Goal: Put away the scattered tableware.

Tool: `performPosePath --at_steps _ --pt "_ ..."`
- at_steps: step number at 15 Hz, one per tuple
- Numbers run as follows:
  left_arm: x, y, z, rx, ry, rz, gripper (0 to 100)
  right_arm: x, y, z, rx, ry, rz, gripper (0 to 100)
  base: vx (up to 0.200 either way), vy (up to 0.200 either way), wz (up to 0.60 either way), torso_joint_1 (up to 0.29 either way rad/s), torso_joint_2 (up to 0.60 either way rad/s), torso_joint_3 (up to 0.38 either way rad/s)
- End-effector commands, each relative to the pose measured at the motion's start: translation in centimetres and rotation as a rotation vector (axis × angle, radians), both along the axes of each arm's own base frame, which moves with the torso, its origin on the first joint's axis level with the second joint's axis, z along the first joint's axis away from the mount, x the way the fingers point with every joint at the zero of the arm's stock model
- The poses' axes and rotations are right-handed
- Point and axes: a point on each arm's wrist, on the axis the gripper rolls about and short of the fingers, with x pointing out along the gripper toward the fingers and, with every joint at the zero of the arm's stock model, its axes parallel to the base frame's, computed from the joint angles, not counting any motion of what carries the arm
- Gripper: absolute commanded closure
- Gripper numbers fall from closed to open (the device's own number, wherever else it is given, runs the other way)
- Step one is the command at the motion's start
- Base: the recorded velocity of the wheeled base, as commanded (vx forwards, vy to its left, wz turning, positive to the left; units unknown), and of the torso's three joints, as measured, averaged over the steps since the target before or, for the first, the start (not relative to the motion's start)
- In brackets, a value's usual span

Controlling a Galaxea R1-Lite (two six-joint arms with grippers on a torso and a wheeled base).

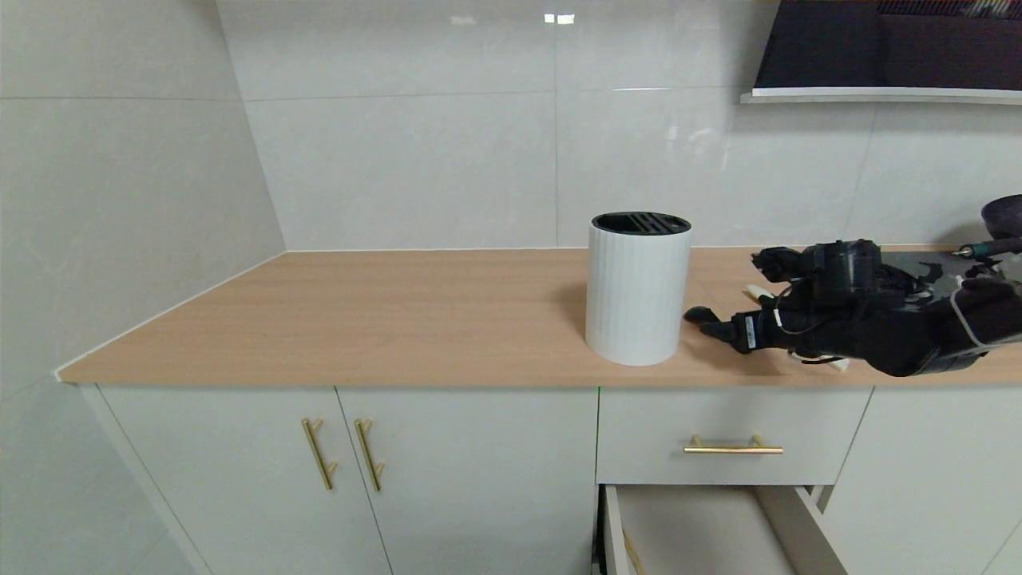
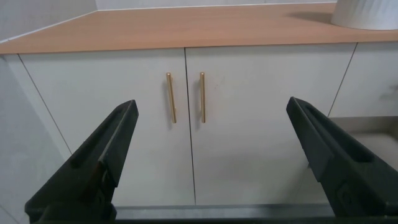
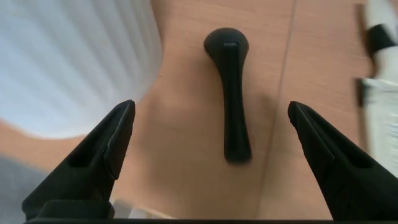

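**R gripper** [image 3: 210,111]: fingers spread wide, holding nothing. In the R wrist view it sits low over the counter [image 1: 399,319]. A black spoon [image 3: 231,99] lies flat on the wood between the two fingers, touching neither. Bowl end points away from the wrist, handle end toward it.

**Spoon location:** on the counter just beside the white ribbed holder [image 1: 639,295], apart from its wall. The head view places the R arm right of the holder at counter level, w/ the arm covering most of the spoon. The R wrist view gives the spoon's full outline.

**Holder:** upright, black slotted top visible in the head view. The R wrist view gives its ribbed side only.

**L gripper** [image 2: 211,104]: fingers wide apart, nothing between them. In the L wrist view it sits above counter height, facing two white cabinet doors [image 2: 186,143] w/ paired gold handles [image 2: 185,98]. The holder's base shows at that view's corner.

**Other:** the head view adds a shut drawer [image 1: 733,431] w/ a gold bar handle. Below it, a second drawer [image 1: 695,527] is pulled open. Pale utensils [image 1: 838,365] lie by the R arm; type cannot be told.
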Motion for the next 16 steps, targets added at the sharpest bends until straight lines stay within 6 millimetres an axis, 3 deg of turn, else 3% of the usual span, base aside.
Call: performPosePath --at_steps 1,10,11,16 --pt "0.0 0.0 0.0 0.000 -0.001 0.001 0 0.7 -0.3 -2.0 -0.005 0.045 -0.010 0 0.000 0.000 0.00 0.000 0.00 0.000" --pt "0.0 0.0 0.0 0.000 -0.001 -0.001 0 1.6 -0.4 -3.3 -0.011 0.067 -0.019 0 0.000 0.000 0.00 0.000 0.00 0.000" --pt "0.0 0.0 0.0 0.000 -0.001 0.001 0 1.7 -0.3 -3.5 -0.012 0.070 -0.019 100 0.000 0.000 0.00 0.000 0.00 0.000" --pt "0.0 0.0 0.0 0.000 -0.001 0.001 0 1.8 -0.2 -3.8 -0.012 0.076 -0.018 100 0.000 0.000 0.00 0.000 0.00 0.000"
